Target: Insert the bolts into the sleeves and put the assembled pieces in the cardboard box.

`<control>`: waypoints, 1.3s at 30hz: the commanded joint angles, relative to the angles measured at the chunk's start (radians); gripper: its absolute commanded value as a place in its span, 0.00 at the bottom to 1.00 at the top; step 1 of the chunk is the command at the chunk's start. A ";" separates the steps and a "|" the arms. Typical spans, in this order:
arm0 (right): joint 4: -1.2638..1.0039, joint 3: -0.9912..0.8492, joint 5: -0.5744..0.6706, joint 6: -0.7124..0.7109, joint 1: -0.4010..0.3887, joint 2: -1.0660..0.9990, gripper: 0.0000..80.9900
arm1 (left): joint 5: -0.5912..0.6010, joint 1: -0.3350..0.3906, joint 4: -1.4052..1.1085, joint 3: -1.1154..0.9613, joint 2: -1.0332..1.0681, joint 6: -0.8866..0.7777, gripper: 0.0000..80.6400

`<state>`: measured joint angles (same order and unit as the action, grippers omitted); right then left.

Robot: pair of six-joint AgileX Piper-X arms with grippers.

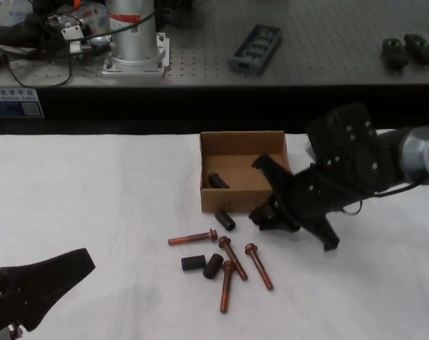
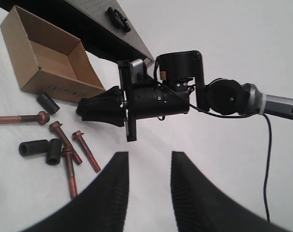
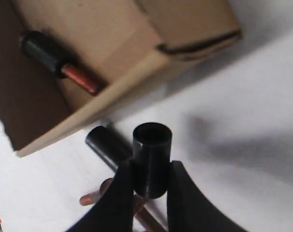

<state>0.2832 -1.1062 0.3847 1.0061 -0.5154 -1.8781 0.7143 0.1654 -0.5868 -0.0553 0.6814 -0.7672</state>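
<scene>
My right gripper [image 3: 150,170] is shut on a black sleeve [image 3: 152,145], held upright just above the white cloth in front of the cardboard box [image 1: 237,145]. An assembled bolt-and-sleeve piece [image 3: 54,59] lies inside the box. Another loose sleeve [image 3: 105,143] lies on the cloth by the box's front wall. Two more sleeves [image 1: 194,263] and several copper bolts [image 1: 232,258] are scattered nearer on the cloth. My left gripper [image 2: 149,157] hangs open and holds nothing, low at the near left corner [image 1: 59,273], well away from the parts.
The right arm [image 2: 156,101] stretches in from the right, across the box's front corner. A dark bench edge [image 1: 200,106] runs behind the cloth, with a metal column [image 1: 133,28] and a grey rack [image 1: 255,47] on it. Bare cloth lies left of the box.
</scene>
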 commanded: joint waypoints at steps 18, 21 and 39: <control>0.039 0.353 0.066 -0.381 0.001 0.587 0.02 | -0.182 0.015 0.534 -0.160 -0.010 0.279 0.27; 0.039 0.397 0.095 -0.414 0.001 0.654 0.02 | -0.289 0.043 0.680 -0.256 0.000 0.359 0.27; 0.047 0.442 0.283 -0.554 0.001 0.787 0.02 | -0.203 0.149 0.926 -0.699 0.585 1.331 0.27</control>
<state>0.3317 -0.6610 0.6445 0.4702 -0.5154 -1.1038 0.5244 0.3106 0.3360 -0.6959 1.2432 0.4668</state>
